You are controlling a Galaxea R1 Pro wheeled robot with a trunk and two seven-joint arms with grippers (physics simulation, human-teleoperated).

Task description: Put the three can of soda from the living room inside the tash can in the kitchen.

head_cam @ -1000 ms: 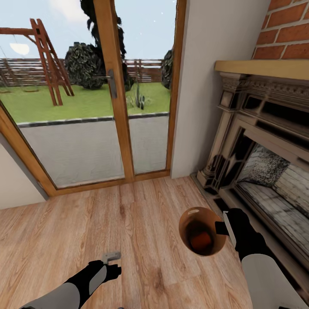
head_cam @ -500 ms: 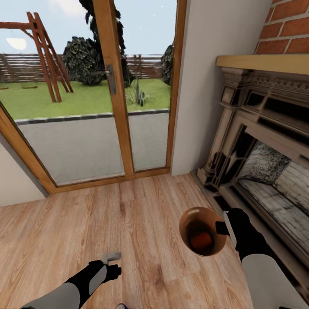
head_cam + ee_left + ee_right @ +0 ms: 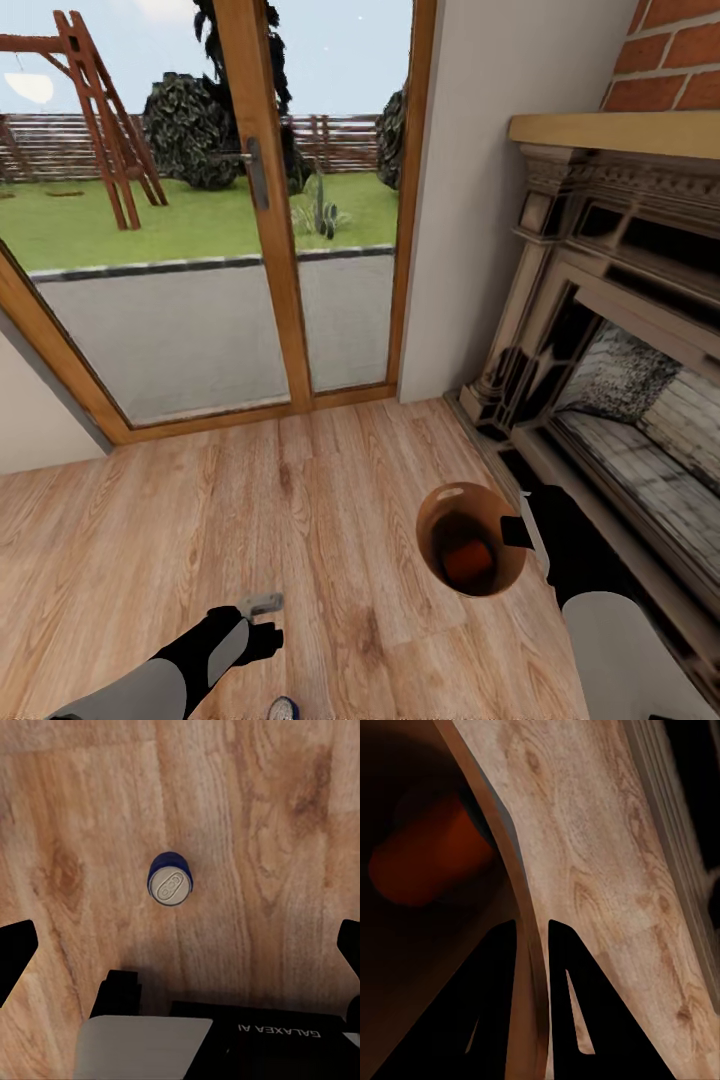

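I stand in the living room, facing the glass doors (image 3: 230, 210) with the brick fireplace (image 3: 610, 330) on my right and the wood floor (image 3: 330, 490) bare underfoot; my right tool (image 3: 531, 945) is clenched on the rim of the tash can (image 3: 472, 540), one finger inside the wall and one outside, so the bin hangs upright with its mouth open and serves as a carrier; an orange can (image 3: 466, 562) lies at its bottom; my left tool (image 3: 180, 945) is released, its fingers spread wide above the blue can (image 3: 170, 879), which stands upright on the floor between them, ready, I judge, for a straight descent and a grip.
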